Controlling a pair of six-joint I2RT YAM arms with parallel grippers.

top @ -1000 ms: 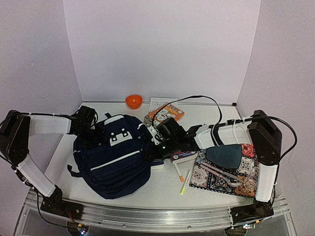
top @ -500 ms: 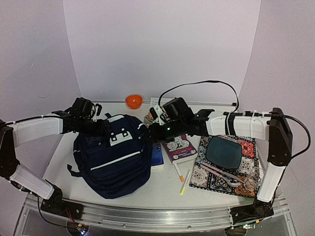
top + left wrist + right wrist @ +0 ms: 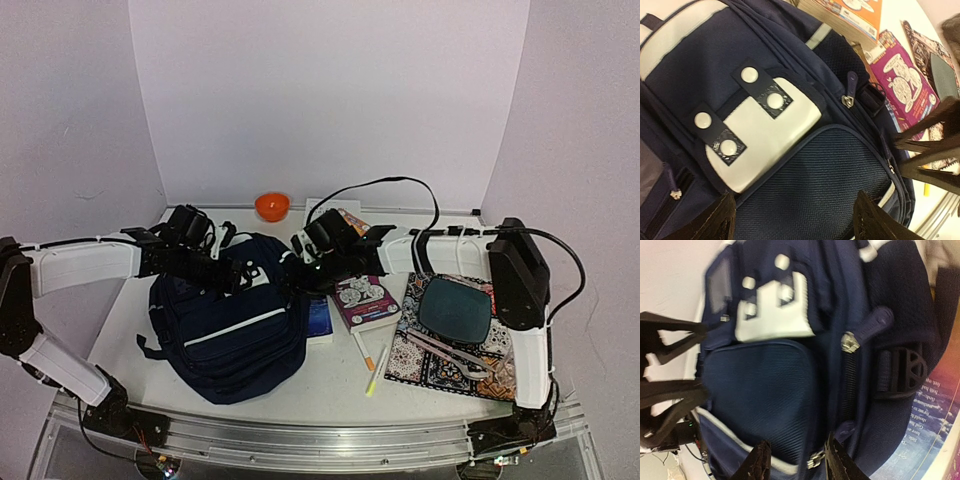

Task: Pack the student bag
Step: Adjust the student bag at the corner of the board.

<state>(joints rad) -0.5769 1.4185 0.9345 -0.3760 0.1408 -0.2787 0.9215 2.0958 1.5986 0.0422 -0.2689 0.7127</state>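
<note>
I am hovering my right claw (image 3: pixel 796 455), released and empty, over the student bag (image 3: pixel 760 385); its zip (image 3: pixel 849 380) is running straight ahead of the claw, purple pull (image 3: pixel 875 322) beyond.

Soft, even light falls from overhead. The top view is bright and sharp, with only a faint, diffuse shadow on the table (image 3: pixel 330 375) along the near edge of the student bag (image 3: pixel 230 320). The left wrist view has a warm yellowish cast: the bag's white patch is crisp, while the table beyond the bag washes out almost to white. The right wrist view is smeared by motion blur. The bag's white trim and studs streak, its navy fabric looks dim, and the pale surface beside the bag glares without detail.
</note>
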